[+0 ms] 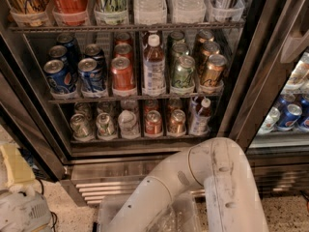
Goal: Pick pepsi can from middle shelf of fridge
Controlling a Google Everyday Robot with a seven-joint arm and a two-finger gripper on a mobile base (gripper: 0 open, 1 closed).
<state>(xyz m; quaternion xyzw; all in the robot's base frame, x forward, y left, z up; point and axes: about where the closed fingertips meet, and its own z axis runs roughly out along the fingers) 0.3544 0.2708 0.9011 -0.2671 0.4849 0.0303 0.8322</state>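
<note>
The fridge (244,81) stands open in front of me. Its middle shelf (135,98) holds several blue pepsi cans (59,76) in the two left lanes, front ones side by side. To their right stand red cans (123,74), a bottle (153,66), green cans (182,71) and gold cans (212,71). My gripper (14,166) is at the lower left edge of the view, outside the fridge and below the shelves, mostly cut off. No can shows in it. My white arm (193,187) crosses the bottom of the view.
The top shelf (125,27) carries a red cola can, bottles and cans in clear trays. The bottom shelf (140,138) holds small cans and a bottle. The ribbed steel base (96,185) lies below. A second cooler with blue cans (289,115) stands at the right.
</note>
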